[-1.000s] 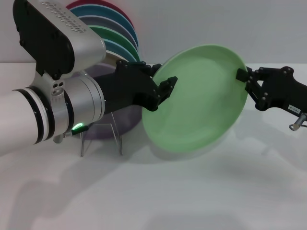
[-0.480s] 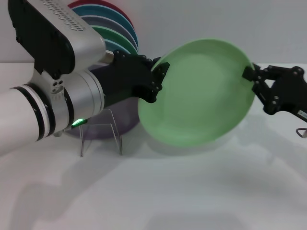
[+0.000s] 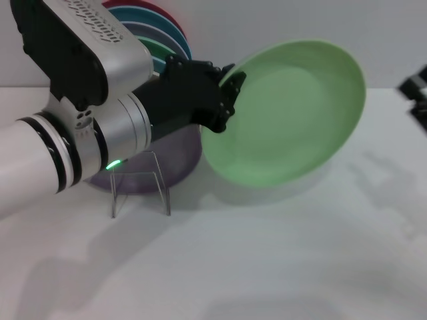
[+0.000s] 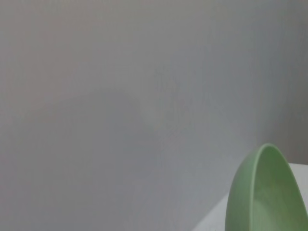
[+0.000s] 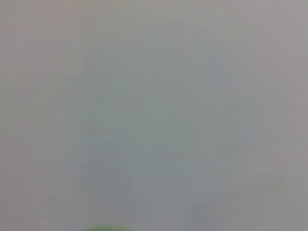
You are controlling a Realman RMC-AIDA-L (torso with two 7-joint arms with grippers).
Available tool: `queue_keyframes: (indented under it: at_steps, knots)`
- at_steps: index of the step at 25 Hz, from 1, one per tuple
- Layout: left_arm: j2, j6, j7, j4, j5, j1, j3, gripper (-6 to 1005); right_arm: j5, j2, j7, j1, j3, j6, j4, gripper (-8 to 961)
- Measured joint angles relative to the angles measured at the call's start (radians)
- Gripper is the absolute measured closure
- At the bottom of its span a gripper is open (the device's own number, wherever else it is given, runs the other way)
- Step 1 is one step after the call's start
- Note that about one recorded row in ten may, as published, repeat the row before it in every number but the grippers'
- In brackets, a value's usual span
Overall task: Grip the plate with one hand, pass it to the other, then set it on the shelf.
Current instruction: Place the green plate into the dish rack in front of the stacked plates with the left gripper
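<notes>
The pale mint-green plate [image 3: 293, 113] hangs tilted in the air above the white table. My left gripper [image 3: 230, 87], black on the bulky silver-white arm with the green light, is shut on the plate's left rim and carries it alone. My right gripper [image 3: 417, 93] shows only as a black sliver at the right edge, well apart from the plate. The plate's rim also shows in the left wrist view [image 4: 267, 192], and a green sliver of it in the right wrist view [image 5: 103, 228]. The clear wire-like shelf [image 3: 140, 190] stands on the table below my left arm.
A lilac plate [image 3: 177, 157] stands behind the shelf. Several coloured plates [image 3: 163, 33] stand upright at the back left, behind my left arm. The white table [image 3: 280, 267] spreads out in front and to the right.
My right gripper has let go of the plate's right rim and pulled back to the right edge. My left gripper has lifted the plate slightly up and right.
</notes>
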State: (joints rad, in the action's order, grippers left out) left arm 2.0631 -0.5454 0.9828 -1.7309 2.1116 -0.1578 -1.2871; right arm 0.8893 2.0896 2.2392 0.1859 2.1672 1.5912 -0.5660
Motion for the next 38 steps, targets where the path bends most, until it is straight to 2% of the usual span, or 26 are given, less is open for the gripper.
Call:
queue_keyframes:
  at_steps: [1, 4, 5, 9, 12, 16, 19, 20, 21, 25, 27, 29, 30, 31, 34, 35, 36, 38]
  knots:
    - [0.0, 0.012, 0.01, -0.004, -0.003, 0.004, 0.0, 922, 0.0, 0.0, 0.0, 0.0, 0.0, 0.0, 0.0, 569]
    - [-0.001, 0.104, 0.073, -0.018, -0.012, 0.03, 0.029, 923, -0.157, 0.003, 0.002, -0.025, 0.025, 0.04, 0.072, 496]
    - [-0.002, 0.164, 0.111, -0.022, -0.015, 0.043, 0.052, 923, -0.234, 0.003, 0.005, -0.034, 0.032, 0.045, 0.11, 475]
    - [-0.005, 0.532, 0.323, -0.004, 0.016, 0.081, 0.223, 921, -0.27, 0.003, 0.013, -0.038, 0.038, 0.032, 0.13, 393]
    - [-0.007, 0.821, 0.376, 0.059, 0.152, 0.076, 0.364, 919, -0.269, 0.003, 0.021, -0.029, 0.038, 0.02, 0.14, 332]
    - [-0.018, 1.118, 0.223, 0.175, 0.424, 0.063, 0.476, 917, -0.268, 0.0, 0.023, -0.017, 0.038, 0.007, 0.154, 333]
    - [-0.055, 1.259, -0.013, 0.254, 0.64, 0.065, 0.487, 915, -0.268, -0.002, 0.024, -0.011, 0.039, -0.004, 0.161, 332]
    - [-0.088, 1.359, -0.189, 0.307, 0.741, 0.064, 0.481, 914, -0.268, -0.003, 0.03, -0.006, 0.039, -0.011, 0.168, 332]
    - [-0.088, 1.359, -0.189, 0.307, 0.741, 0.064, 0.481, 914, -0.268, -0.003, 0.03, -0.006, 0.039, -0.011, 0.168, 332]
    - [-0.163, 1.595, -0.455, 0.454, 0.776, 0.028, 0.463, 911, -0.268, -0.004, 0.045, 0.001, 0.033, -0.021, 0.178, 332]
    - [-0.177, 1.712, -0.56, 0.55, 0.778, 0.008, 0.446, 910, -0.268, -0.005, 0.047, 0.004, 0.03, -0.023, 0.183, 332]
    - [-0.18, 1.826, -0.643, 0.67, 0.778, -0.021, 0.422, 908, -0.268, -0.005, 0.047, 0.005, 0.03, -0.023, 0.184, 333]
    - [-0.171, 1.918, -0.699, 0.793, 0.778, -0.049, 0.395, 908, -0.268, -0.005, 0.048, 0.006, 0.029, -0.024, 0.184, 333]
    - [-0.171, 1.918, -0.699, 0.793, 0.778, -0.049, 0.395, 907, -0.267, -0.005, 0.048, 0.006, 0.028, -0.024, 0.184, 333]
    - [-0.144, 2.048, -0.774, 0.98, 0.778, -0.094, 0.354, 905, -0.265, -0.005, 0.048, 0.006, 0.028, -0.024, 0.185, 333]
    - [-0.127, 2.108, -0.815, 1.066, 0.778, -0.111, 0.327, 905, -0.264, -0.005, 0.048, 0.007, 0.027, -0.024, 0.189, 333]
    - [-0.127, 2.108, -0.815, 1.066, 0.778, -0.111, 0.327, 904, -0.264, -0.005, 0.048, 0.007, 0.027, -0.024, 0.189, 333]
    - [-0.113, 2.148, -0.845, 1.131, 0.778, -0.121, 0.305, 903, -0.263, -0.005, 0.048, 0.008, 0.026, -0.024, 0.194, 333]
